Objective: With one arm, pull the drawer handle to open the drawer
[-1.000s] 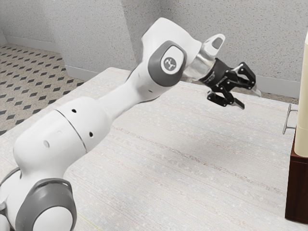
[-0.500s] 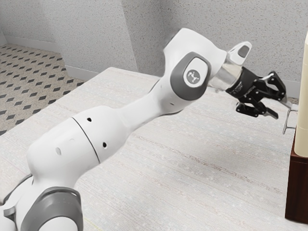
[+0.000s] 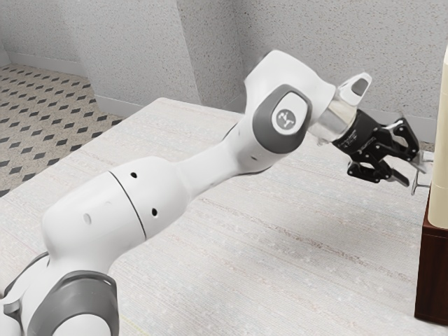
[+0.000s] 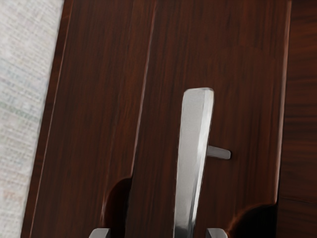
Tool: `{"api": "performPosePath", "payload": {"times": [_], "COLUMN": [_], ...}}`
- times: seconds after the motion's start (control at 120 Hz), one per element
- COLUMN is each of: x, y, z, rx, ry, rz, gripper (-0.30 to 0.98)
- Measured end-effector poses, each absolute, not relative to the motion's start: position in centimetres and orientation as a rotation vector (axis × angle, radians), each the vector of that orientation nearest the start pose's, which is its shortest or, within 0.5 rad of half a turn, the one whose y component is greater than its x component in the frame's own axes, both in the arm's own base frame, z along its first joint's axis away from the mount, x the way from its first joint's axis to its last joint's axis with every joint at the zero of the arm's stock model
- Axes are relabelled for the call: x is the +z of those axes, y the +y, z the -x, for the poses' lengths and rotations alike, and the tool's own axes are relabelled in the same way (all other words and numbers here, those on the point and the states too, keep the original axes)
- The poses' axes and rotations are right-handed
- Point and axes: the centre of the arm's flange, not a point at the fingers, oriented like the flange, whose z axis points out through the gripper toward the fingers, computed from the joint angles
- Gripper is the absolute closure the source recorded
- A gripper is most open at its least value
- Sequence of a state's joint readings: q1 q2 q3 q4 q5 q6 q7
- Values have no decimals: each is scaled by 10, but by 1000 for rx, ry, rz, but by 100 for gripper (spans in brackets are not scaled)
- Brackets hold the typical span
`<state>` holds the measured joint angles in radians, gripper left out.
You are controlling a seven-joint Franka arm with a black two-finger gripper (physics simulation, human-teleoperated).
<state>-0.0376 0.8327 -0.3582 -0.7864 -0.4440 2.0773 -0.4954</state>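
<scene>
Nearest our arm's end: gripper (image 3: 414, 175), its fingers apart at the exterior view's right, tips beside the metal handle (image 4: 192, 158). In the wrist view the handle's bar runs down into the gap between them. Behind it, the dark wood front (image 4: 242, 84) to which we trace one short post. Worktop (image 3: 280, 245) reaches below our arm; farther off, we note speckled wall (image 3: 301, 28) and diamond-patterned floor (image 3: 35, 119).

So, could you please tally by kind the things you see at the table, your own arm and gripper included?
Robot arm: 1
Gripper: 1
Wooden cabinet: 1
Drawer handle: 1
Cream-coloured object, exact kind unclear: 1
Total: 5
</scene>
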Motion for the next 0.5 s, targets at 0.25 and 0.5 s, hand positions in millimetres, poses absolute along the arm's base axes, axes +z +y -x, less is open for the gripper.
{"api": "performPosePath", "payload": {"times": [0.25, 0.5], "x": [514, 518], "y": [-197, -189], "z": [-773, -773], "rx": [197, 208], "ry": [472, 482], "rz": [-2286, -2312], "gripper": [53, 57]}}
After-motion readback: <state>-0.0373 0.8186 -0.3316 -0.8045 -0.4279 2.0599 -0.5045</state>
